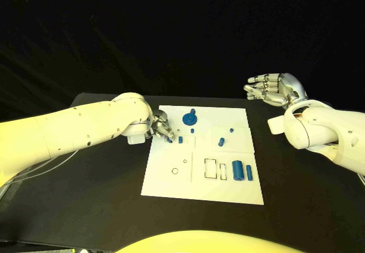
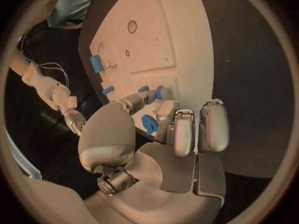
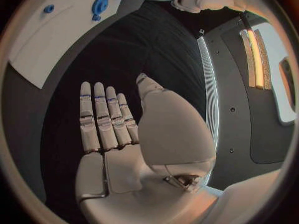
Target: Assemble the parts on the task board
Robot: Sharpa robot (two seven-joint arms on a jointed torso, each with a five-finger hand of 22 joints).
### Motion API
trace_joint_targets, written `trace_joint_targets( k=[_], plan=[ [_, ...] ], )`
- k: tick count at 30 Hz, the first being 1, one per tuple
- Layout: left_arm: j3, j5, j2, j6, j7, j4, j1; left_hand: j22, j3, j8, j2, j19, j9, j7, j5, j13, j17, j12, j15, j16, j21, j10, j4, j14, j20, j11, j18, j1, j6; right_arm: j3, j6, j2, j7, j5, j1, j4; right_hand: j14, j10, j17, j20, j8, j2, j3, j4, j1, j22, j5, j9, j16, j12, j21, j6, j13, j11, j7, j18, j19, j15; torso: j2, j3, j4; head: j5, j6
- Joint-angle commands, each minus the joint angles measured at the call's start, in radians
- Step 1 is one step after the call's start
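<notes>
Two white arms are showing in the head view, one coming in from each side of the black table (image 1: 91,211). The white rectangular task board (image 1: 205,179) is lying in the middle of it. The left silver many-fingered hand (image 1: 160,126) is sitting right at the board's far-left corner area, fingers curled down close around a small blue part (image 1: 169,138); I can't tell from up here whether it's actually pinching it. A round blue gear-like piece (image 1: 189,117) is lying on the board just beside that hand, a small blue peg (image 1: 220,141) is resting nearer the middle, and two blue cylinders (image 1: 241,170) are lying side by side toward the board's right edge. The right silver hand (image 1: 274,89) is hovering well apart from the board, off past its far right corner, fingers loosely bent and holding nothing.

The left wrist view is looking past the left hand (image 2: 163,119) at the board (image 2: 156,40). The fingertips (image 2: 136,102) are bunching together over a small blue part (image 2: 149,123) at the board's edge, touching or nearly touching it; a firm grip isn't something I can confirm.

The right wrist view is showing the right hand (image 3: 118,129) flat and open, fingers straight and side by side above bare table, with the board's corner (image 3: 56,30) and the gear-like piece (image 3: 99,5) off beyond it.
</notes>
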Motion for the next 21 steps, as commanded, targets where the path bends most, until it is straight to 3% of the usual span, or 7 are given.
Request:
trace_joint_targets(
  k=[1, 15, 21],
  plan=[
    [-0.002, 0.003, 0.005, -0.004, 0.001, 0.0, -0.004, 0.04, 0.117, 0.016, 0.032, 0.039, -0.003, -0.038, 0.067, 0.021, 0.276, 0.016, -0.016, 0.015, 0.016, 0.079, -0.025, 0.109, -0.004, -0.027, -0.028, -0.002, 0.051, 0.0, 0.003, 0.001, 0.002, -0.001, 0.0, 0.001, 0.005, 0.019, -0.006, -0.003, -0.011, 0.025, -0.032, -0.005, -0.009, -0.008, 0.007, -0.008, -0.014, -0.016, -0.004, 0.007, -0.009, -0.001, 0.057, 0.014, -0.015, 0.007, 0.0, 0.0009, -0.0008, 0.0, 0.0],
    [-0.003, 0.007, 0.013, -0.017, 0.001, -0.018, -0.006, 0.041, 0.012, 0.004, 0.035, 0.04, -0.007, -0.043, 0.045, 0.022, 0.276, 0.012, -0.019, 0.015, 0.013, 0.079, 0.035, 0.109, -0.008, -0.031, -0.029, -0.02, 0.058, 0.0, 0.004, 0.001, 0.002, -0.001, 0.0, 0.001, 0.006, 0.019, -0.009, -0.003, -0.013, 0.026, -0.033, -0.005, -0.009, -0.013, 0.007, -0.009, -0.015, -0.018, -0.004, 0.008, -0.009, -0.001, 0.057, 0.014, -0.014, 0.007, 0.001, 0.0003, -0.0001, -0.004, -0.003],
    [-0.004, 0.007, 0.015, -0.002, 0.0, -0.027, -0.008, 0.038, -0.059, -0.001, 0.021, 0.039, -0.008, -0.045, 0.042, 0.023, 0.276, 0.01, -0.021, 0.015, 0.011, 0.077, 0.073, 0.109, -0.009, -0.032, -0.028, -0.029, 0.06, 0.0, 0.004, 0.0, 0.002, -0.002, 0.0, 0.002, 0.006, 0.019, -0.009, -0.003, -0.013, 0.026, -0.033, -0.005, -0.009, -0.013, 0.007, -0.009, -0.015, -0.018, -0.004, 0.008, -0.009, -0.001, 0.057, 0.014, -0.014, 0.007, 0.0, -0.0006, 0.0001, -0.006, -0.005]
  ],
)
